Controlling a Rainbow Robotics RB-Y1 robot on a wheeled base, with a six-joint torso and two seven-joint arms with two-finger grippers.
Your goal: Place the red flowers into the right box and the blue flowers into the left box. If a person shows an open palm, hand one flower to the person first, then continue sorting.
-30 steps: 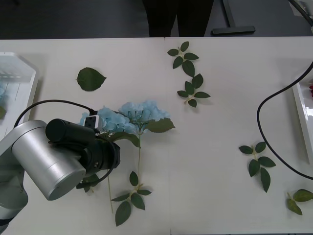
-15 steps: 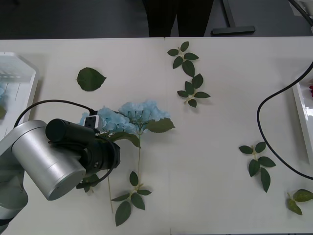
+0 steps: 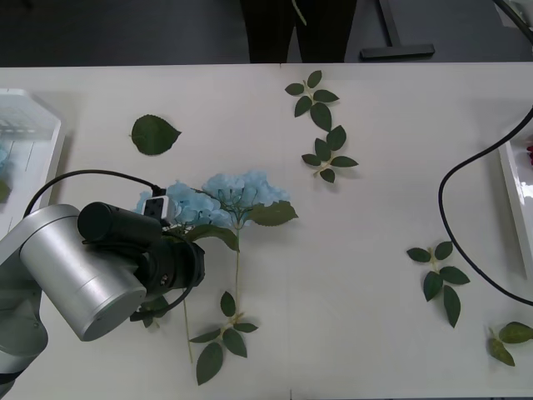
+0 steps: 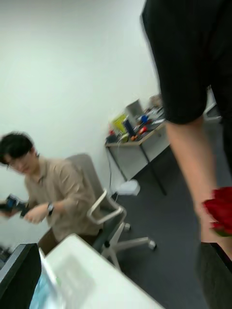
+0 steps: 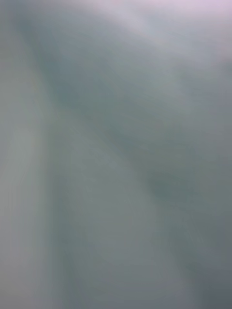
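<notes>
Two blue flowers (image 3: 225, 198) lie side by side on the white table, stems pointing toward me. My left arm (image 3: 92, 267) hangs low over their stems and hides the left gripper. The left box (image 3: 37, 125) at the far left edge holds a bit of pale blue. A sliver of the right box (image 3: 515, 196) shows at the right edge with a speck of red inside. In the right wrist view, a red flower (image 4: 220, 212) is beside the person's bare forearm (image 4: 191, 154). My right gripper (image 4: 125, 275) is raised off the table and open, with nothing between its fingers.
Loose green leaf sprigs (image 3: 321, 125) lie at the back middle, front right (image 3: 440, 279) and front middle (image 3: 221, 333), and a single leaf (image 3: 154, 133) at back left. A black cable (image 3: 466, 225) loops across the right side. A second person sits in the room behind.
A thin green stem has come into sight at the top edge, in front of the person's dark clothes. The left arm and the blue flowers have not moved.
</notes>
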